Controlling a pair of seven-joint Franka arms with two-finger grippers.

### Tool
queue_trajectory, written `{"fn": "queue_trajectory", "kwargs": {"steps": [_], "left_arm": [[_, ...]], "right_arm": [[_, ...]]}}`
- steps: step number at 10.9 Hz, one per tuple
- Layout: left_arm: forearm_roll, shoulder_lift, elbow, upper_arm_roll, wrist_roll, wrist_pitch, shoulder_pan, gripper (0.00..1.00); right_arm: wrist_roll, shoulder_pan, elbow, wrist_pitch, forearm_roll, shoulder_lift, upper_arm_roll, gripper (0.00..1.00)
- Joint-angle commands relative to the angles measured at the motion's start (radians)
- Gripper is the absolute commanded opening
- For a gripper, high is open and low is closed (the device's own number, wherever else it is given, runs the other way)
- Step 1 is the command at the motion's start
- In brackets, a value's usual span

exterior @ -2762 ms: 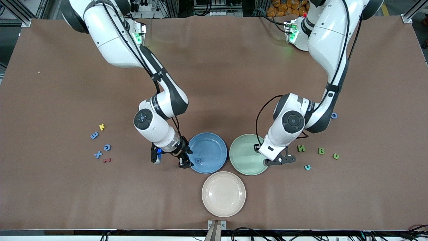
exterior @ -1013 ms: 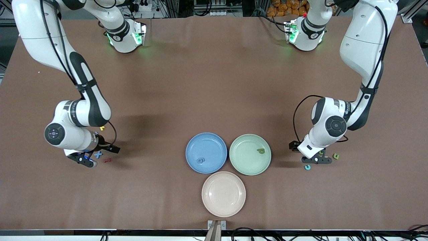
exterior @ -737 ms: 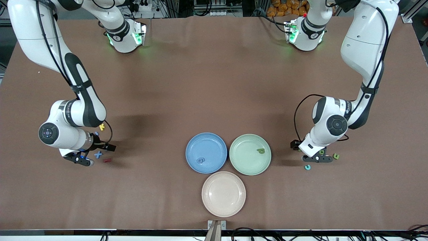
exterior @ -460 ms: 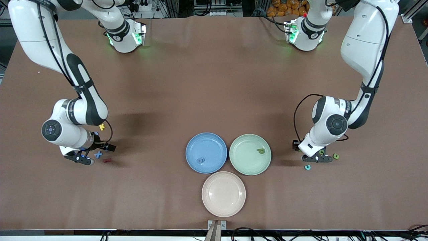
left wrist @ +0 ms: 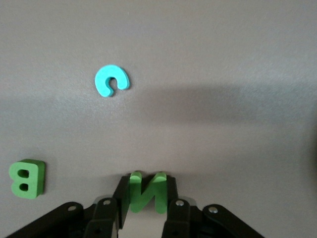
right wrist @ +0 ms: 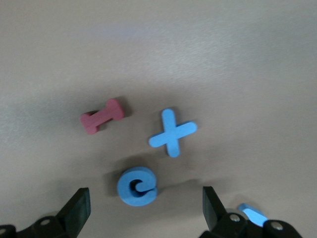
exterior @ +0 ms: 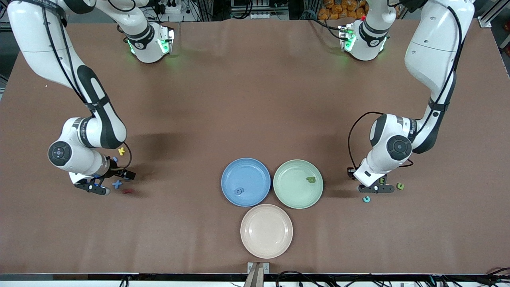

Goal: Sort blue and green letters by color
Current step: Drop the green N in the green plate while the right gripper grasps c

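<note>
- Closing our left gripper (left wrist: 144,198) at the left arm's end of the bench (exterior: 255,99), we now pinch the green N (left wrist: 143,191) between fingers that were spread a second ago.
- Holding our right gripper (right wrist: 143,210) open over the blue G (right wrist: 137,186), we have not grasped it.
- Judging ahead, we carry the N to the green plate (exterior: 293,195), where one green letter (exterior: 311,179) lies.

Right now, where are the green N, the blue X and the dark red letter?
green N (left wrist: 144,191), left wrist view, its middle diagonal stroke.
blue X (right wrist: 172,132), right wrist view, where its strokes cross.
dark red letter (right wrist: 102,115), right wrist view, mid-stem.
</note>
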Motion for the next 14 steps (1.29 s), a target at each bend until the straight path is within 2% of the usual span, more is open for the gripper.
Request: {"fn": "queue_trajectory", "kwargs": {"steps": [1,3,5,6,7,8,13,14], "left_arm": [[0.002,-0.057,0.051,0.0,-0.031,-0.092,-0.02,0.0],[-0.032,-0.068,0.126,0.0,-0.065,-0.197,-0.046,0.0],[-0.08,-0.065,0.165,0.0,-0.144,-0.211,-0.104,0.0],[-0.081,-0.051,0.189,0.003,-0.219,-0.213,-0.144,0.0],[-0.081,-0.034,0.208,0.003,-0.288,-0.211,-0.182,0.0],[-0.083,-0.024,0.226,0.003,-0.342,-0.211,-0.211,0.0],[-0.1,0.041,0.289,0.003,-0.489,-0.211,-0.296,0.04],[-0.1,0.053,0.306,0.003,-0.499,-0.211,-0.299,0.08]], "right_arm": [[0.003,0.01,-0.008,0.054,-0.019,0.025,0.009,1.0],[-0.003,0.01,-0.009,0.054,-0.019,0.025,0.009,1.0],[-0.003,0.01,-0.009,0.052,-0.019,0.027,0.009,1.0],[-0.002,0.007,-0.009,0.052,-0.019,0.027,0.009,0.85],[-0.003,-0.001,-0.015,0.054,-0.016,0.027,0.012,0.23],[-0.005,-0.004,-0.029,0.07,-0.016,0.025,0.012,0.0],[-0.005,-0.001,-0.046,0.086,-0.014,0.011,0.014,0.0],[-0.003,-0.001,-0.046,0.081,-0.014,0.007,0.017,0.0]]}}
